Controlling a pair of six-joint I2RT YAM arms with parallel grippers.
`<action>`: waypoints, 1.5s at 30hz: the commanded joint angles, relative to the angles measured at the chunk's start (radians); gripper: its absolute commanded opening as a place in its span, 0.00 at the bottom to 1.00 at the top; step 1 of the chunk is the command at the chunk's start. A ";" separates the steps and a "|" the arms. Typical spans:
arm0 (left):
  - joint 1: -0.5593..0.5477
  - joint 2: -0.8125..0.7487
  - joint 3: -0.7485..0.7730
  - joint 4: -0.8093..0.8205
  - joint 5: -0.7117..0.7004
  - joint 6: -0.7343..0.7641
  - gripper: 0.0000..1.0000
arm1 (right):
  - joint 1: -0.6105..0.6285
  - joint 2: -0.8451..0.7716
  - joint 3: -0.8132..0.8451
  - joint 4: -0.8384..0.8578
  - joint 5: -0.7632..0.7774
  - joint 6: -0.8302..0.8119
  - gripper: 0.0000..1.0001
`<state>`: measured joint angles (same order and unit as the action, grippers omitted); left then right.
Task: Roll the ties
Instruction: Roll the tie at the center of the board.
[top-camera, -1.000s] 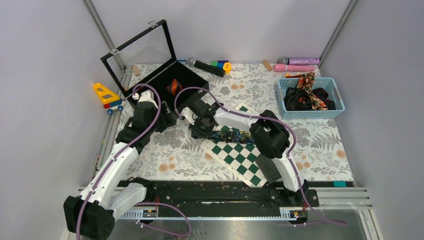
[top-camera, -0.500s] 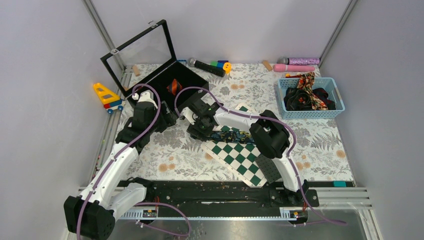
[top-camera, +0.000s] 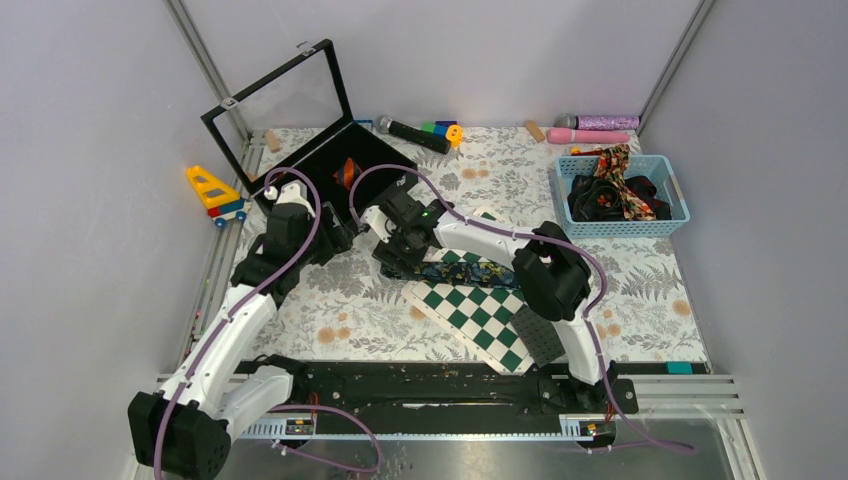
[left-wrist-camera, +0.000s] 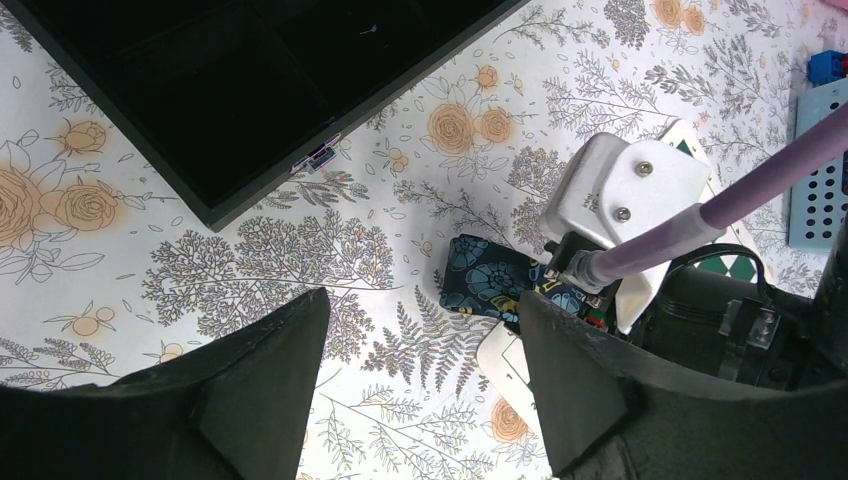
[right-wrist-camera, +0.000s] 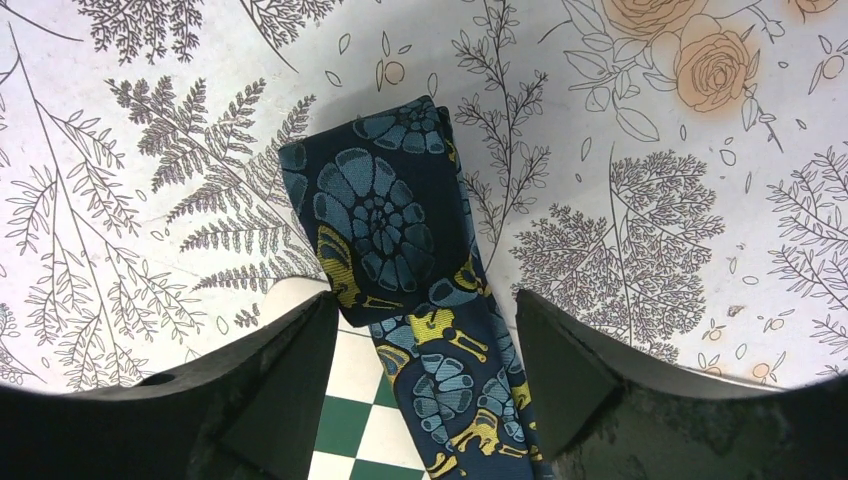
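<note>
A navy tie (right-wrist-camera: 375, 215) with blue flowers and yellow marks lies over the corner of the green-and-white chequered board (right-wrist-camera: 348, 410); its end is folded back on itself. My right gripper (right-wrist-camera: 425, 365) hangs open just above it, one finger on each side of the cloth. In the top view that tie (top-camera: 470, 270) runs right across the board (top-camera: 478, 318) from my right gripper (top-camera: 394, 262). My left gripper (top-camera: 340, 238) is open and empty to the left of the tie end (left-wrist-camera: 487, 285). A red-orange striped tie (top-camera: 347, 172) sits in the black box. More ties (top-camera: 612, 195) fill the blue basket.
The open black box (top-camera: 375, 150) with its raised lid stands at the back left; its wall (left-wrist-camera: 270, 195) is close ahead of my left gripper (left-wrist-camera: 420, 375). A blue basket (top-camera: 622, 229) is at the back right. A toy truck (top-camera: 213, 192), a microphone (top-camera: 412, 133) and pink and purple cylinders (top-camera: 598, 135) lie along the back.
My right gripper has opened and let go of the folded tie end, and its wrist has shifted slightly towards the back. The left arm has not moved.
</note>
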<state>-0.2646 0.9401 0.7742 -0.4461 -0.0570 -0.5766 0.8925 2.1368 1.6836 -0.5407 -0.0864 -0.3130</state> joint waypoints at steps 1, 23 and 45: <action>0.007 0.011 -0.007 0.063 0.031 -0.010 0.72 | 0.008 -0.043 -0.018 -0.010 0.017 0.008 0.71; 0.015 0.010 -0.017 0.066 0.039 -0.011 0.71 | 0.008 0.045 -0.012 -0.014 -0.019 0.021 0.64; 0.024 0.011 -0.025 0.072 0.052 -0.014 0.71 | 0.008 -0.003 -0.023 -0.012 -0.055 0.040 0.59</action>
<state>-0.2485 0.9531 0.7570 -0.4221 -0.0277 -0.5827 0.8925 2.1807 1.6615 -0.5457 -0.1009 -0.2806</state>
